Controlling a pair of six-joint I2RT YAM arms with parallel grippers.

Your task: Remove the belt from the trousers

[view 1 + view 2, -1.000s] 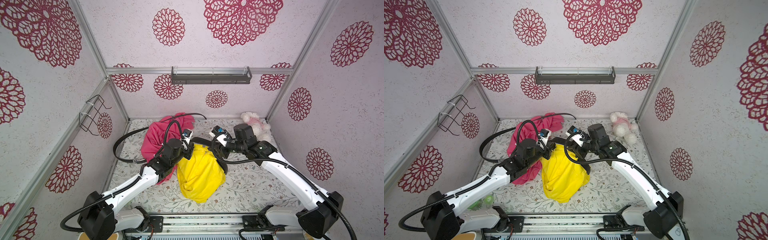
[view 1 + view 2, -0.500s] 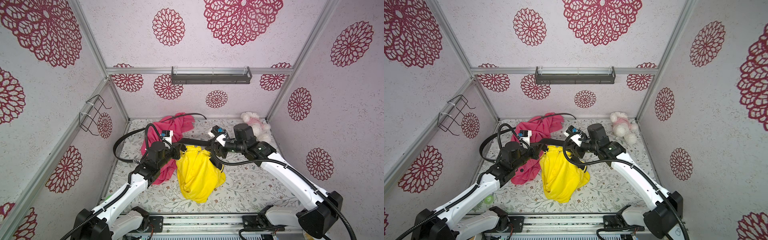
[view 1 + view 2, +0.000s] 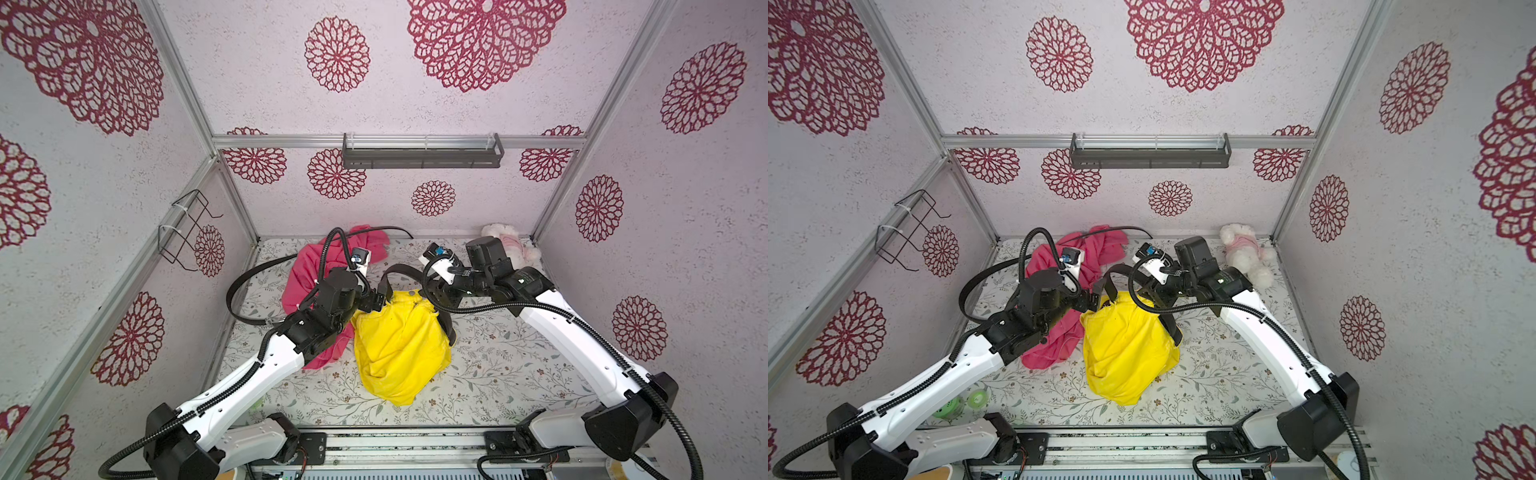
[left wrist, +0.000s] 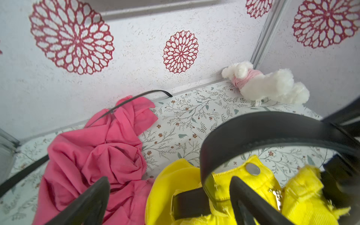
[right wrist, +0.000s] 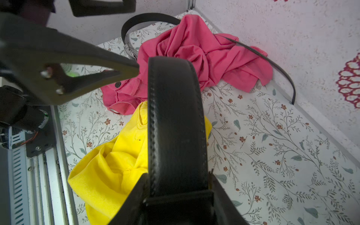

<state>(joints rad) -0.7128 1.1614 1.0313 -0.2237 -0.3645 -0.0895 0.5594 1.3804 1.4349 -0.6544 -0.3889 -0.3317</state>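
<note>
Right gripper (image 5: pixel 176 185): is pinching the black belt (image 5: pixel 173 116) across its width, with the jaws narrowed onto the strap.
Left gripper (image 4: pixel 168 179): is standing wide open and gripping nothing. One of its fingers (image 4: pixel 249 198) is sitting at the yellow waistband below the metal button (image 4: pixel 252 169); whether it is touching the cloth cannot be told.
Belt: in both top views it is arching up from the right gripper and dropping into the waistband just beside the left gripper (image 3: pixel 376 301). A further stretch is showing at the far hip (image 3: pixel 1173 328), so it is probably threaded through loops there.
Trousers (image 3: pixel 399 345): are hanging by the belt from the right gripper, with the waistband held up off the table.
Risk, drag: with the left jaws open, a pull from the right arm is likely to be hauling the trousers along rather than sliding the strap out.
Risk, wrong bite: if the left jaws are closing where they stand, they may be catching the belt together with the waistband and locking it in place.
Risk, snag: the sharp bend at the loop may be jamming the strap.
Risk, neighbours: the pink garment (image 3: pixel 307 270) is touching the trousers and carrying a second belt (image 3: pixel 241 286), either of which the left arm could be catching.
</note>
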